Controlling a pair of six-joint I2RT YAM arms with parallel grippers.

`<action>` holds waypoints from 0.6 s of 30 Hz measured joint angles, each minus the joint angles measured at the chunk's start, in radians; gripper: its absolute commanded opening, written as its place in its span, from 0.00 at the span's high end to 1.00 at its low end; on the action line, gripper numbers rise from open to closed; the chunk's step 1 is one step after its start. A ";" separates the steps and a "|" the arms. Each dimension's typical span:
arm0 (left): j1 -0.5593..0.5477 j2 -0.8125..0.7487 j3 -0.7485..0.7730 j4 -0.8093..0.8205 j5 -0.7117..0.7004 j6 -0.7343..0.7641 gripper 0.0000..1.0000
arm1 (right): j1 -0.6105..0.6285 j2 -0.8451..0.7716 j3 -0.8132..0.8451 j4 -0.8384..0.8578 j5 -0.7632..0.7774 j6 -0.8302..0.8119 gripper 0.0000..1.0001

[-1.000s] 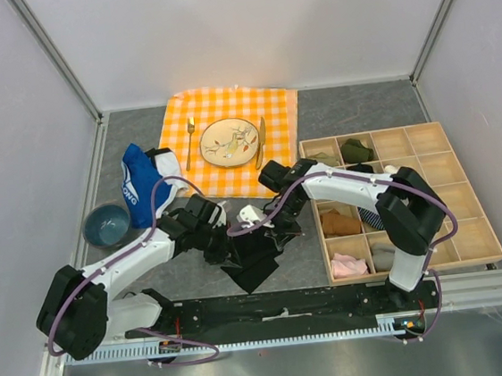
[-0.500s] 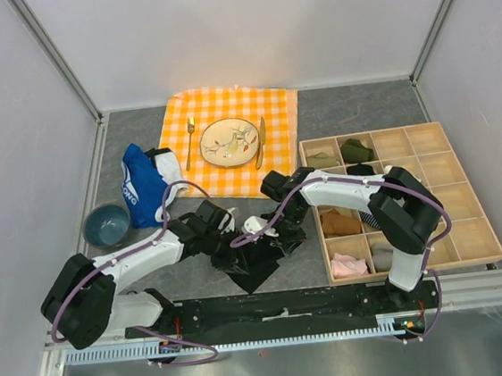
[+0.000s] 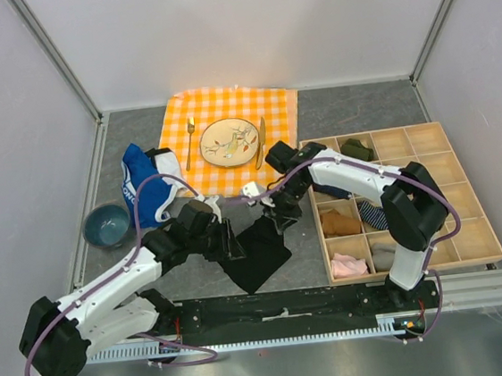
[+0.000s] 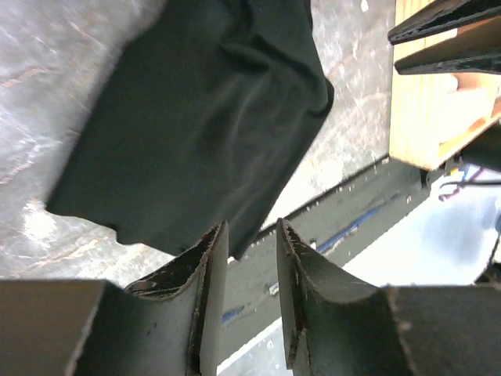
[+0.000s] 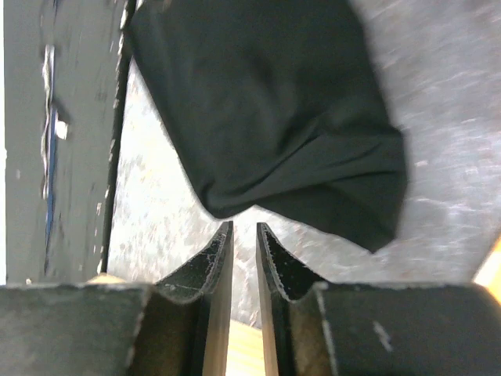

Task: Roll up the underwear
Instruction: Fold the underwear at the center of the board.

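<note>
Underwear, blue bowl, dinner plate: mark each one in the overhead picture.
underwear (image 3: 260, 255), top external view, middle of the black fabric.
blue bowl (image 3: 107, 226), top external view, bare inside bottom.
dinner plate (image 3: 207, 146), top external view, left rim.

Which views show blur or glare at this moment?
Left wrist: motion blur smears the underwear and the table, with blown-out glare at lower right. Right wrist: mild blur along the underwear's right edge. Top external: sharp and evenly lit.
</note>
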 measured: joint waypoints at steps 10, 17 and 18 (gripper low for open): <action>0.068 0.119 -0.054 0.120 -0.148 -0.024 0.72 | -0.002 0.131 0.134 0.239 -0.053 0.343 0.77; 0.114 0.170 -0.094 0.209 -0.153 -0.024 0.73 | 0.023 0.210 0.140 0.309 0.006 0.452 0.76; 0.119 0.170 -0.104 0.216 -0.152 -0.024 0.73 | 0.025 0.211 0.140 0.312 0.018 0.455 0.76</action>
